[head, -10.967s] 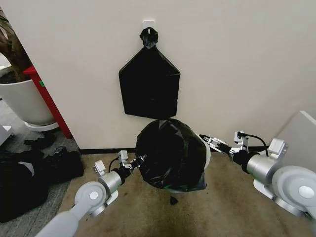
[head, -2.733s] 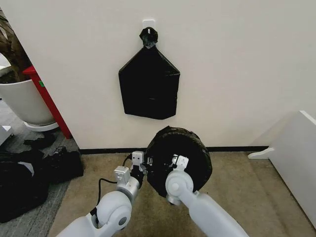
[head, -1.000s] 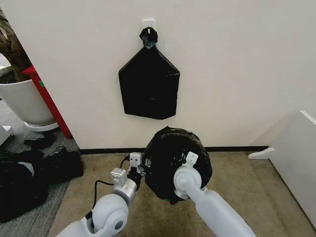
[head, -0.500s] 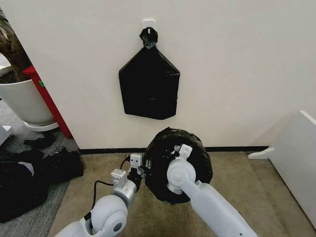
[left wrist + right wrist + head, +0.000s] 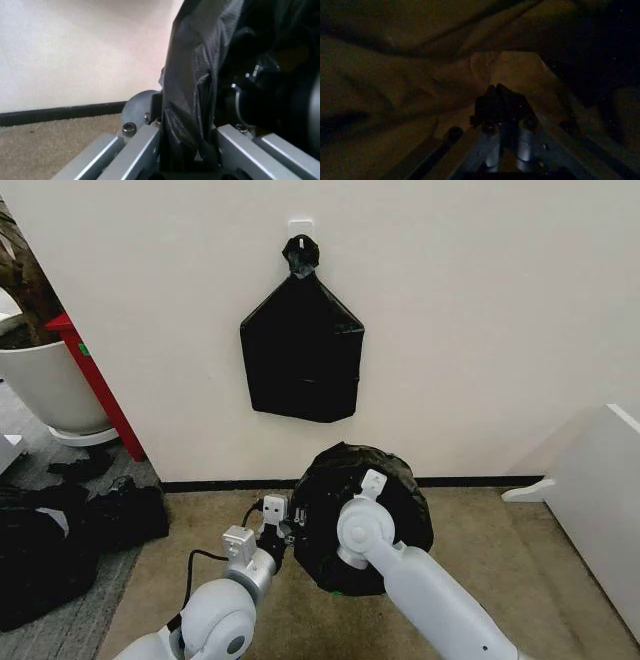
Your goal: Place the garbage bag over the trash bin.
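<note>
we see the garbage bag [image 5: 395,485] draped over the trash bin [image 5: 340,591], which stands on the carpet floor [image 5: 500,570] close to the white wall [image 5: 480,310]; the black plastic covers the bin almost entirely, with just a sliver of greenish base peeking out at the near bottom edge. the left gripper [image 5: 289,529] sits at the bag's left side, and in the left wrist view its fingers [image 5: 135,150] are pinching a fold of the crinkly black film [image 5: 195,93] between them. the right arm reaches over the near rim, and the right gripper [image 5: 501,98] is down inside the bag; in the right wrist view its fingers are pressed together in the dark interior, and we cannot tell whether any plastic is caught between them.

on the wall above the bin hangs a flat black bundle of bags [image 5: 302,355], knotted at its top on a white hook [image 5: 301,226]. far to the left stand a large white plant pot [image 5: 45,385] and a red post [image 5: 95,380], with dark clutter [image 5: 70,530] lying on the floor near them. a white panel [image 5: 600,510] stands at the right.
</note>
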